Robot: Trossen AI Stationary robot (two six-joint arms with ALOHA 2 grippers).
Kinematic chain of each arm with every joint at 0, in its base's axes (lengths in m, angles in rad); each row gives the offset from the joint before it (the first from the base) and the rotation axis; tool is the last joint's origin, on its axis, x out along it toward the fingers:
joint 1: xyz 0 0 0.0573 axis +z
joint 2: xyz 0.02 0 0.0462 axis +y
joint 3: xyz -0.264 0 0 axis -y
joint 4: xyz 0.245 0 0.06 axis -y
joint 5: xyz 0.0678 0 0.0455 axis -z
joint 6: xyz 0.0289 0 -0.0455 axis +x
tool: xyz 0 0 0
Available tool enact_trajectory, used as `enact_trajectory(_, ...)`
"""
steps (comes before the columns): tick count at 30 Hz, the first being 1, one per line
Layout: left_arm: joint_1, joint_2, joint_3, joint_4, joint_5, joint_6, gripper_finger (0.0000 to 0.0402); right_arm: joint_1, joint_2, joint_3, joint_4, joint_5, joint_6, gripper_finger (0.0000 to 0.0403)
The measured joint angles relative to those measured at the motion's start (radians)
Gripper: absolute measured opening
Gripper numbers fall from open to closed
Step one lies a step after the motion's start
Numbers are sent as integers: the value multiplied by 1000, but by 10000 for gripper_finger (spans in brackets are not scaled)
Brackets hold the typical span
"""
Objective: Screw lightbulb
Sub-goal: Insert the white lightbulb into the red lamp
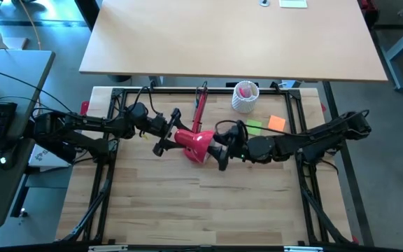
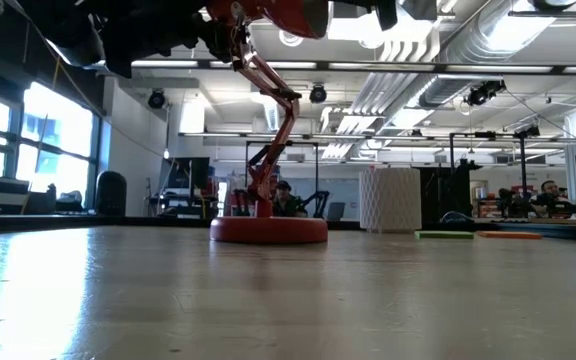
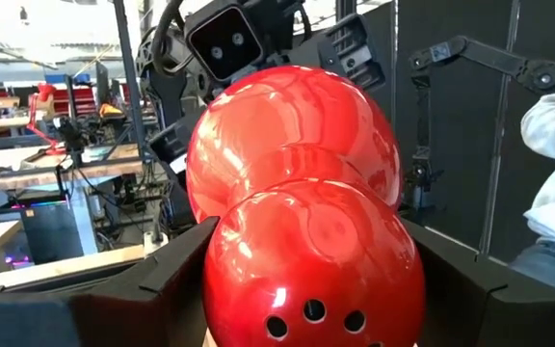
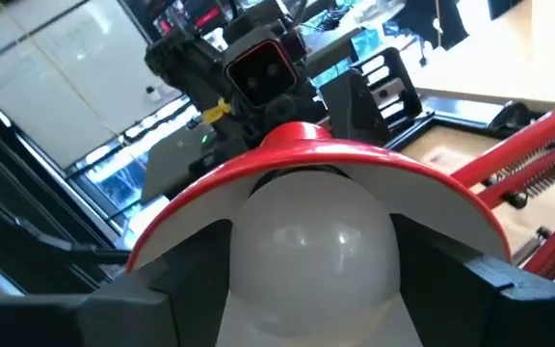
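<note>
The red lamp stands on its round base (image 2: 268, 230) at the far middle of the table. Its jointed arm (image 2: 280, 110) carries the red shade (image 1: 196, 142) above the table, lying sideways with its mouth toward the table's right. My left gripper (image 1: 168, 134) is shut on the shade's rear. My right gripper (image 1: 221, 150) is shut on the white lightbulb (image 4: 316, 241) at the shade's mouth (image 4: 316, 145). The bulb's screw base is hidden inside the shade. My left gripper pinches the shade's rounded rear cap (image 3: 306, 270) between its two fingers (image 3: 167, 280), coming level from the table's left. The shade stays clear of the table on the lamp's arm. My right gripper pinches the bulb's round glass (image 4: 258, 260) between its two fingers (image 4: 509, 289), coming level from the table's right. The bulb's far end sits inside the shade's mouth, clear of the table.
A white perforated cup (image 1: 245, 96) stands at the far right of the lamp. A green pad (image 1: 254, 127) and an orange pad (image 1: 276, 123) lie behind my right gripper. The wooden table (image 1: 201, 210) stretches toward the near edge. People show in the room beyond.
</note>
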Motion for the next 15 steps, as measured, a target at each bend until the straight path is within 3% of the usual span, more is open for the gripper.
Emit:
enact_trajectory(7, 2, 1, 4, 3, -20, -23, 251, -18, -18, -3, -11, -61, -190, 295)
enact_trajectory(11, 15, 3, 8, 0, -38, -96, 251, -41, -55, -7, -39, -137, -390, 312)
enact_trajectory(15, 33, 2, 8, -2, -42, -138, 251, -50, -102, -6, -88, -138, -616, 315)
